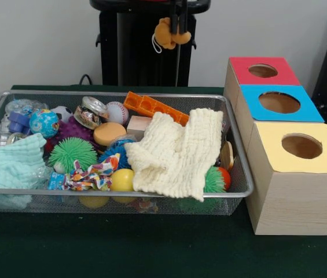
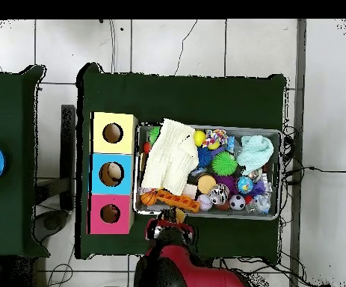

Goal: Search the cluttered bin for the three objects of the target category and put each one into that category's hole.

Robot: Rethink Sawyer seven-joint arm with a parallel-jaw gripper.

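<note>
Gripping a small orange plush toy (image 1: 171, 33), the gripper (image 1: 178, 29) is hanging high behind the wire bin (image 1: 151, 194); the red-topped box (image 1: 263, 70) is sitting below, off to its side.
</note>
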